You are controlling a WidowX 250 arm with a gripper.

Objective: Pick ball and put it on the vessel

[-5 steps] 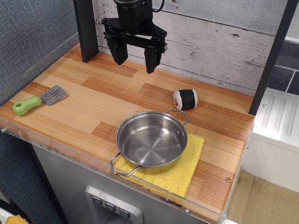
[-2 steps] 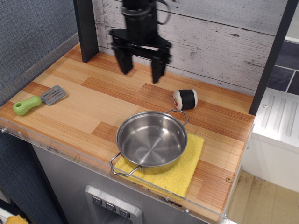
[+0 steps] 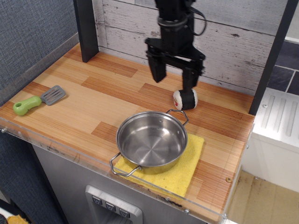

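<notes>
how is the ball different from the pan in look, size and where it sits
The ball is small, white with a wide black band; the pan is shiny bare steel and much wider. The ball lies straight on the wooden counter, while the pan rests on a yellow cloth. The open gripper hangs just over the ball; nothing is over the pan. Both are rounded and sit on the counter's right half, close together but apart.

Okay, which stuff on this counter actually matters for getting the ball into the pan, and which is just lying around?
Part of the job:
- ball, on the counter behind the pan
- steel pan, empty
- end effector, open, above and just left of the ball

Just lying about:
- yellow cloth, under the pan
- green-handled spatula, far left on the wooden counter
</notes>
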